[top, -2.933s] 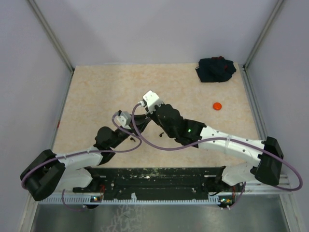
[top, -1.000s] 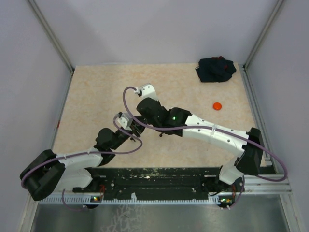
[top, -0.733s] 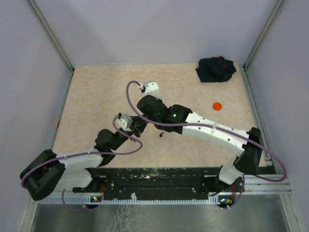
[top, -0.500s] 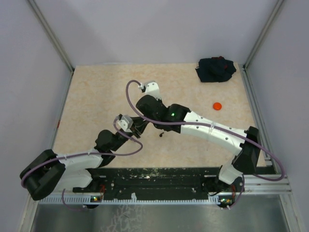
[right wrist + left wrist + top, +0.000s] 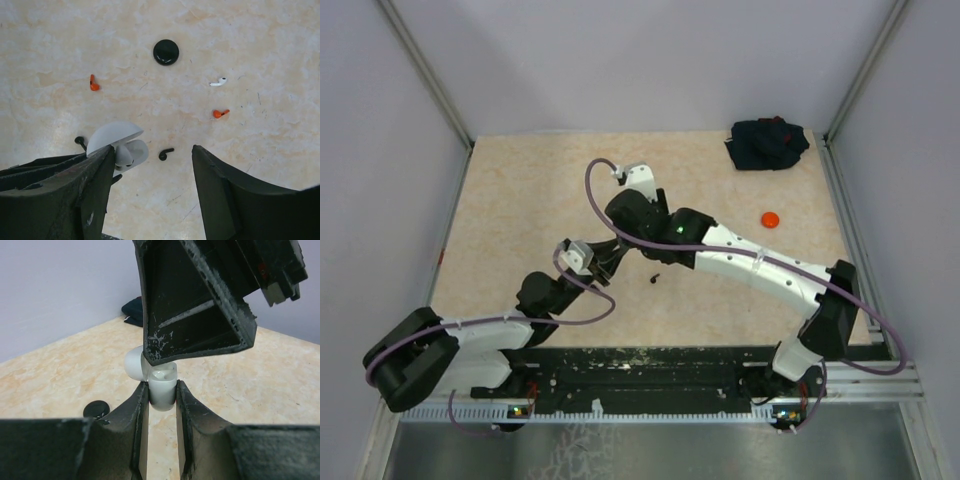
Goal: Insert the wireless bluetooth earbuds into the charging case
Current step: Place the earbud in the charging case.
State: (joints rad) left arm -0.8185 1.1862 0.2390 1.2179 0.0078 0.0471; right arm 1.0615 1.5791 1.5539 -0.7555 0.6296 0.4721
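My left gripper (image 5: 161,390) is shut on the white charging case (image 5: 162,388), whose lid (image 5: 134,362) stands open. A white earbud (image 5: 121,154) sits in the case (image 5: 131,150). My right gripper (image 5: 151,150) hangs open just above it, with one finger (image 5: 195,300) over the case and nothing between its jaws. Loose on the table lie two red earbuds (image 5: 93,83) (image 5: 220,113), a white earbud (image 5: 218,81) and two black earbuds (image 5: 166,153) (image 5: 80,141). In the top view both grippers meet at mid-table (image 5: 608,250), hiding the case.
A black puck (image 5: 166,52) lies beyond the earbuds. A red puck (image 5: 770,219) sits at the right, and a dark cloth bundle (image 5: 767,143) fills the far right corner. One black earbud (image 5: 654,278) shows beside the right forearm.
My right gripper opened over the case. The left gripper has kept its hold on the case.
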